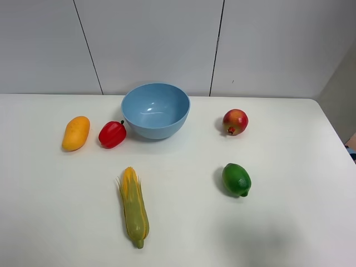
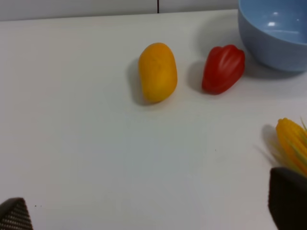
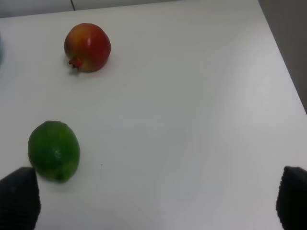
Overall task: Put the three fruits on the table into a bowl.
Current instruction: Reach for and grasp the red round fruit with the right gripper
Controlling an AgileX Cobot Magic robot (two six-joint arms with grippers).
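The light-blue bowl (image 1: pixel 156 109) stands empty at the back middle of the white table (image 1: pixel 183 222). The orange-yellow mango (image 1: pixel 75 133) lies at the left, also in the left wrist view (image 2: pixel 157 72). The red-yellow pomegranate (image 1: pixel 235 122) sits right of the bowl, and the green lime (image 1: pixel 237 179) lies nearer the front; both show in the right wrist view, pomegranate (image 3: pixel 88 47) and lime (image 3: pixel 53 150). My left gripper (image 2: pixel 149 211) is open and empty, short of the mango. My right gripper (image 3: pixel 156 199) is open and empty, with the lime beside one fingertip (image 3: pixel 19 197). Neither gripper shows in the exterior view.
A red bell pepper (image 1: pixel 112 134) lies between the mango and the bowl, close to the bowl's left side. A yellow-green corn cob (image 1: pixel 134 207) lies at the front middle. The table's right edge (image 1: pixel 334 130) runs near the pomegranate side. A grey wall stands behind.
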